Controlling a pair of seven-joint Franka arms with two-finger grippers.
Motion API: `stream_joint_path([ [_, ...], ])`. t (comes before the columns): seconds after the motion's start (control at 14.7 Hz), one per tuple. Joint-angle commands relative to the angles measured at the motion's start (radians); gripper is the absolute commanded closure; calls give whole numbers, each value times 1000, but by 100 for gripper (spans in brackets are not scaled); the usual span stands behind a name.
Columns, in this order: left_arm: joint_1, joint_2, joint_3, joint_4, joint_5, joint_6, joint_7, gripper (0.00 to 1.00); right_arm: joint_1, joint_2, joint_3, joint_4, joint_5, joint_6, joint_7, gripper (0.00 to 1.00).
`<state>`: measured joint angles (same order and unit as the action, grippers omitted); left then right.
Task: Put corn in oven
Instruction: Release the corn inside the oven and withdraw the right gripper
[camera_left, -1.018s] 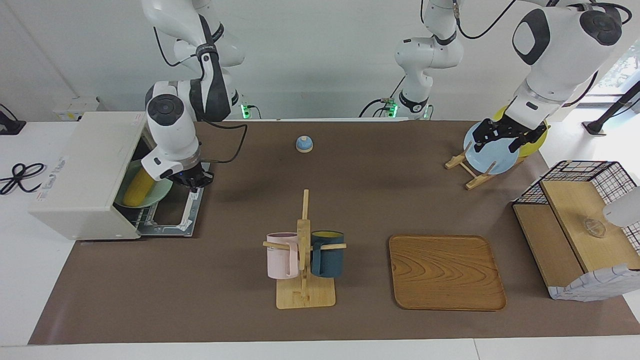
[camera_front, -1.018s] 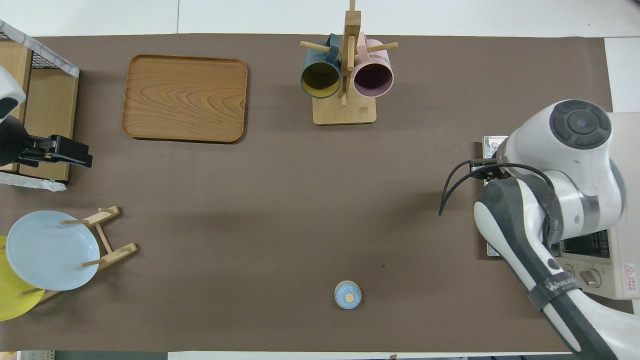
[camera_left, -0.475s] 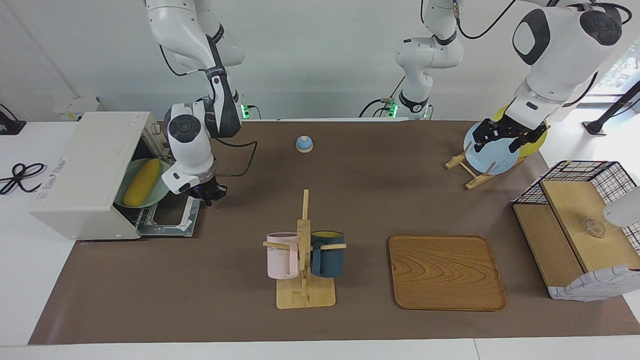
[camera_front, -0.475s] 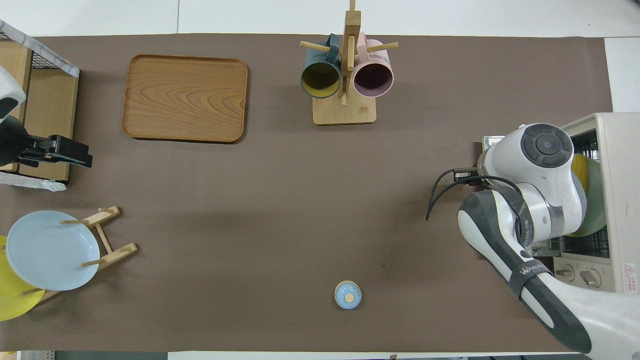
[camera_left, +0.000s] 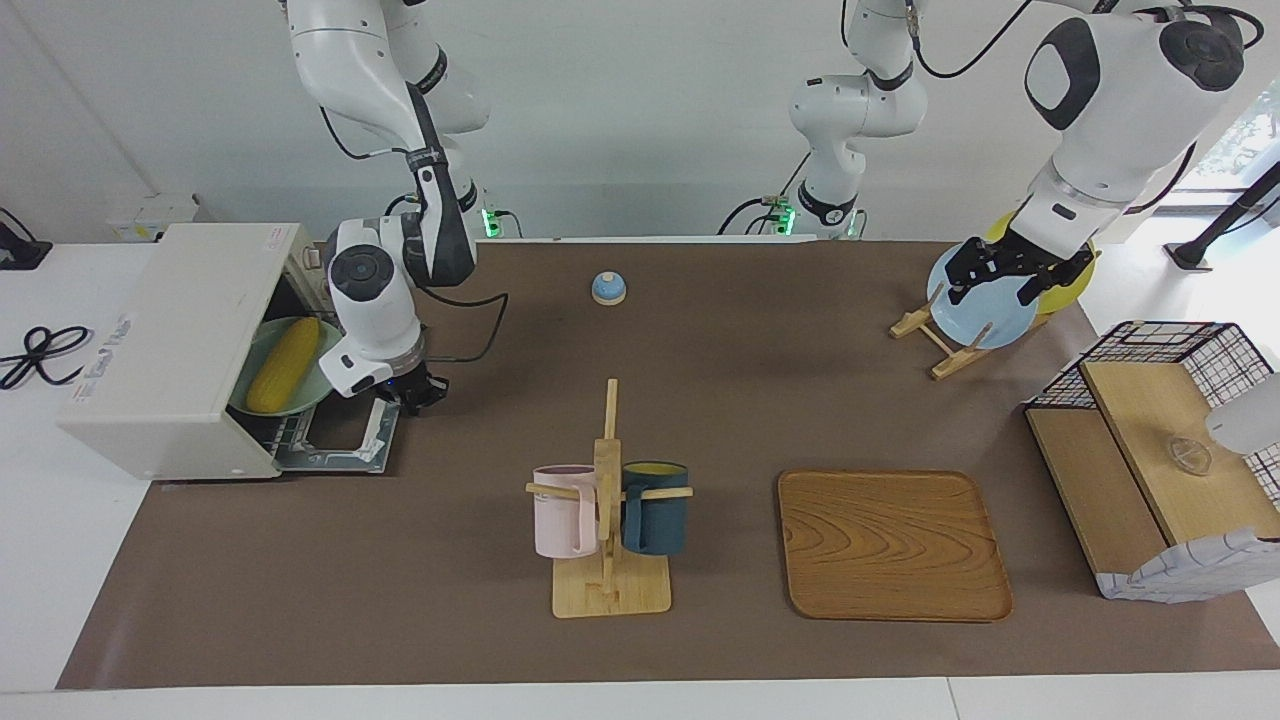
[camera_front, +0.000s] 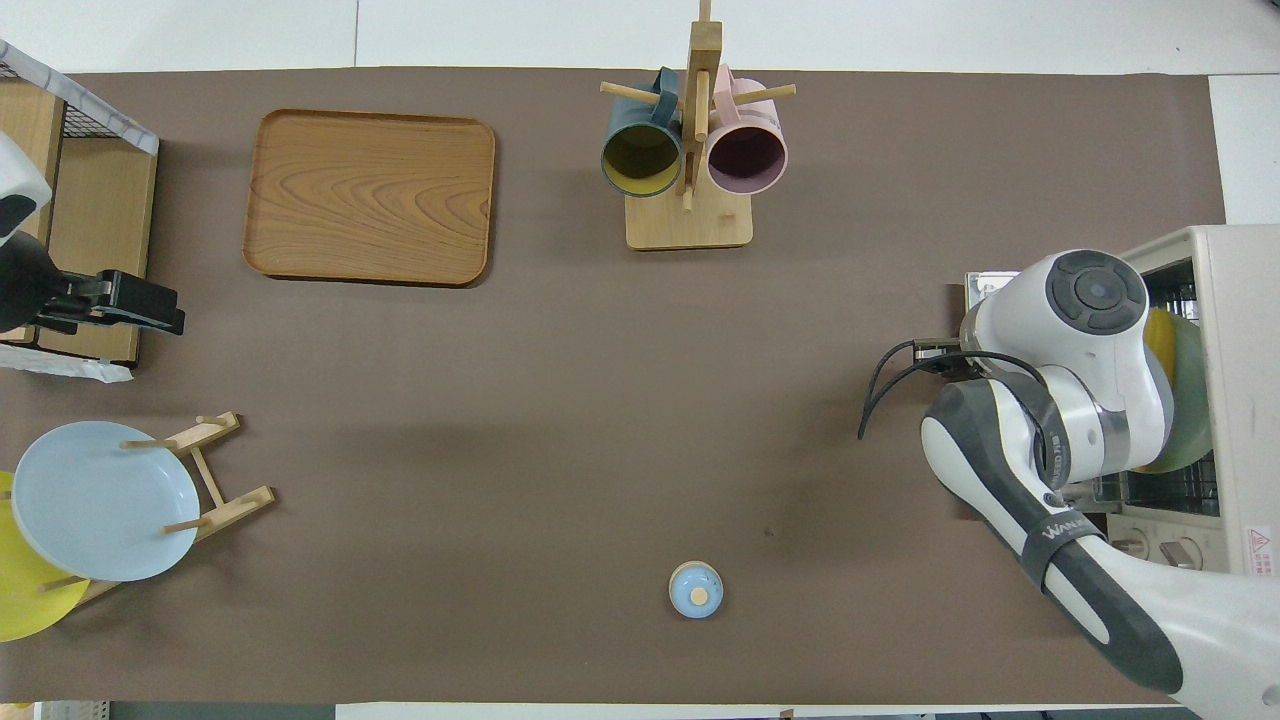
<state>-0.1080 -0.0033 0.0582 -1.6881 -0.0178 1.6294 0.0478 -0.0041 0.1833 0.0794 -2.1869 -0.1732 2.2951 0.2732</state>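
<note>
Lying on green plate (camera_left: 318, 385) in oven (camera_left: 165, 345): corn (camera_left: 283, 365).

right pincer (camera_left: 415, 392) low, left pincer (camera_left: 1010, 270) raised

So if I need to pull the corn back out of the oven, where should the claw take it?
Probably at the middle of the corn, fingers across its width. It lies lengthwise on the green plate inside the oven, whose roof covers it, so come in low through the open door in front, where the right claw now hovers.
</note>
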Motion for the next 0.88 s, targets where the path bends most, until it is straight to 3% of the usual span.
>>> stream_joint_path([
  [0.0, 14, -24, -12, -25, 24, 17, 6, 0, -20, -7, 5, -13, 11, -2, -9, 100],
  [0.27, 14, -24, -12, -25, 24, 17, 7, 0, -36, -7, 2, 10, -8, -43, -29, 100],
  [0.81, 14, -24, -12, -25, 24, 17, 6, 0, -85, -45, -1, 223, -40, -370, -247, 100],
])
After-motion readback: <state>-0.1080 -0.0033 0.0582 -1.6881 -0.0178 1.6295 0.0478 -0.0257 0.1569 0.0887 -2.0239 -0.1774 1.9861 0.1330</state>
